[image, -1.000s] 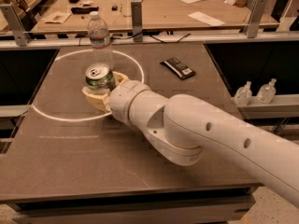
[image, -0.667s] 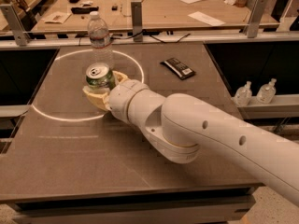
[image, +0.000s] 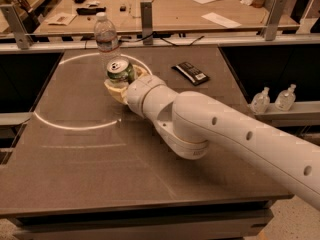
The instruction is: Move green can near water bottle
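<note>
The green can [image: 119,72], green with a silver top and pull tab, stands upright on the dark table, held between the cream fingers of my gripper [image: 121,82]. The gripper is shut on the can, with my white arm reaching in from the lower right. The water bottle [image: 105,35], tall and clear with a white cap and a reddish band, stands just behind and left of the can, close to it, near the table's far edge.
A black flat device [image: 190,73] lies on the table right of the can. A bright ring of light [image: 75,126] crosses the tabletop. Two small clear nozzle bottles [image: 272,100] stand on a ledge at the right. A workbench [image: 200,14] with papers runs behind.
My gripper has carried the green can toward the back of the table, closer to the water bottle. The bottle has not moved.
</note>
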